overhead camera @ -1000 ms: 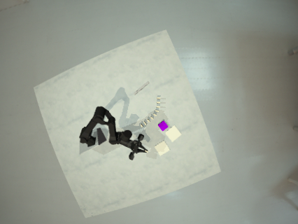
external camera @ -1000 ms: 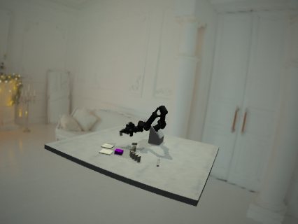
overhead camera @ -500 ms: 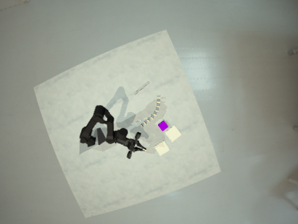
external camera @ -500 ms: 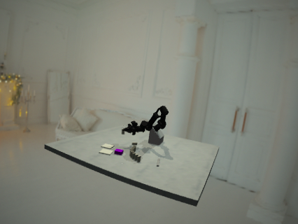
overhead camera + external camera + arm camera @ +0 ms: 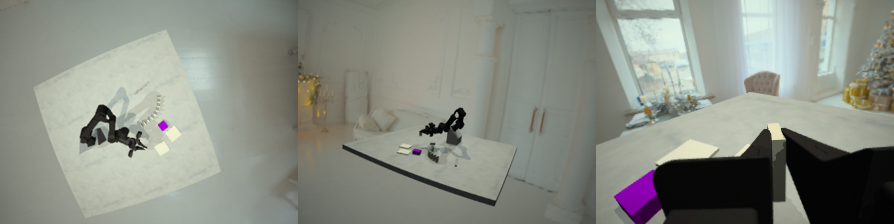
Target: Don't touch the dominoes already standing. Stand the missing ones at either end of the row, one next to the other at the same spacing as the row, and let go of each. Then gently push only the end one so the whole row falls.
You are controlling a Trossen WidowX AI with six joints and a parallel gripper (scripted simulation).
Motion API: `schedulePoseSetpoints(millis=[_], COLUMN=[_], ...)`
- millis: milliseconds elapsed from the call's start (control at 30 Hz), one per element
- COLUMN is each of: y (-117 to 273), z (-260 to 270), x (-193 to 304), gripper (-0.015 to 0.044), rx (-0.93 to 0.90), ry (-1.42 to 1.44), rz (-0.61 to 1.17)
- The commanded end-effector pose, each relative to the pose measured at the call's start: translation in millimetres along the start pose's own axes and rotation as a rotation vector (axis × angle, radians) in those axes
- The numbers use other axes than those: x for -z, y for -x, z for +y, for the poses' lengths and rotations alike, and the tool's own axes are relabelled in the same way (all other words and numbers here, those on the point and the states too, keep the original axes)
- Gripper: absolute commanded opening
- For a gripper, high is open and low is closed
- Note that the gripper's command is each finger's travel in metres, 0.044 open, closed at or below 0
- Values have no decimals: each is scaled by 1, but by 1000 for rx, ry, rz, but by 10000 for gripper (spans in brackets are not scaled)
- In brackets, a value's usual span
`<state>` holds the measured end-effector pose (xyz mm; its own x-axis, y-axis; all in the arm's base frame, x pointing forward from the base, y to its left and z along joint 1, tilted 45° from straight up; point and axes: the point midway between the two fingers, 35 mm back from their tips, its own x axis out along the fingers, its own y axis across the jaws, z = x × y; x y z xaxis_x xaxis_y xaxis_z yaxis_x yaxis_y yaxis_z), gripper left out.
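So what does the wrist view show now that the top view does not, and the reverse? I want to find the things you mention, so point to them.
Only wrist: a tufted chair (image 5: 763, 84) and a decorated tree (image 5: 882, 60).
Only top: the curved domino row (image 5: 154, 113) and the arm's base (image 5: 101, 136).
Both: the gripper (image 5: 145, 148) (image 5: 774, 134) shut on a domino (image 5: 779, 170), and the purple block (image 5: 163, 125) (image 5: 640, 196).

Block (image 5: 163, 125) (image 5: 417, 152) (image 5: 638, 196) between domino row (image 5: 158, 102) (image 5: 431, 154) and square tiles (image 5: 173, 134) (image 5: 406, 145) (image 5: 689, 152), on table (image 5: 115, 189) (image 5: 480, 175) (image 5: 836, 130)
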<state>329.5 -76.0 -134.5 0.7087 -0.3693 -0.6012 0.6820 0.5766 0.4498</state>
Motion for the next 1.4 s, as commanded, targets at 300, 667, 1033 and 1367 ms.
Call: schedulePoseSetpoints(millis=[300,667,1033,1367], y=[-10,-13,-13,-13], z=[-1,-6,-6,-6], x=[55,96,96,96], gripper=[23,23,49,312], rx=[10,6,6,6], ry=[1,5,5,5], rz=[12,9,9,9])
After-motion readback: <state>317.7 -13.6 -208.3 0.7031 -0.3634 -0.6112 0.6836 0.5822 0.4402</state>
